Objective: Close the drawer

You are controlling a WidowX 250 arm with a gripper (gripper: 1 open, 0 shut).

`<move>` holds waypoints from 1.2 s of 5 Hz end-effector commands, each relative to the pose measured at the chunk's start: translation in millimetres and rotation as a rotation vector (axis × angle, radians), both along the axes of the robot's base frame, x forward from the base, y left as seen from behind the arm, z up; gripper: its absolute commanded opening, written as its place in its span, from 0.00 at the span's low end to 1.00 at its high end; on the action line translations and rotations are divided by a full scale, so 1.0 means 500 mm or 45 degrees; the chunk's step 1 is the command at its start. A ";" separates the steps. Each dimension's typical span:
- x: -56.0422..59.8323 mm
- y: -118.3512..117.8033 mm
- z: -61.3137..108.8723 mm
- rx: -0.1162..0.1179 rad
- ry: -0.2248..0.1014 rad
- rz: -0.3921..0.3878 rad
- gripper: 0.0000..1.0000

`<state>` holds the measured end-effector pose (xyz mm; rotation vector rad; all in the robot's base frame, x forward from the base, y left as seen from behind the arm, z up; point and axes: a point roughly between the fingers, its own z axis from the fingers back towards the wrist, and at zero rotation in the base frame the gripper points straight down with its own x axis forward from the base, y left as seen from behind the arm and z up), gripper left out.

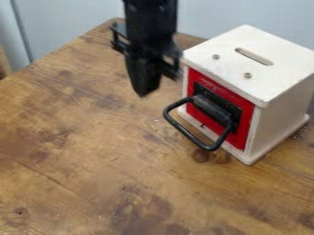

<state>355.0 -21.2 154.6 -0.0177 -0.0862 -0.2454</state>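
your black robot jaws (143, 90) hang blurred and clenched above the brown wooden table (73, 156), apart from the closed red drawer (241, 117).

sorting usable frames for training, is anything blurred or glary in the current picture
camera view: gripper smeared, likely by motion; box casing and black loop handle fairly crisp; no strong glare on the tabletop

Looks like a lab or workshop: scuffed wooden bench (73, 151) below the hand (145, 69), plain pale wall (215, 14) behind.
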 end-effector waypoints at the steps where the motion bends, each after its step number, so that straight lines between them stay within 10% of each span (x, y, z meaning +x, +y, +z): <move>1: -0.013 0.032 0.069 0.001 -0.141 0.007 1.00; 6: -0.015 0.088 0.007 0.002 -0.099 -0.084 1.00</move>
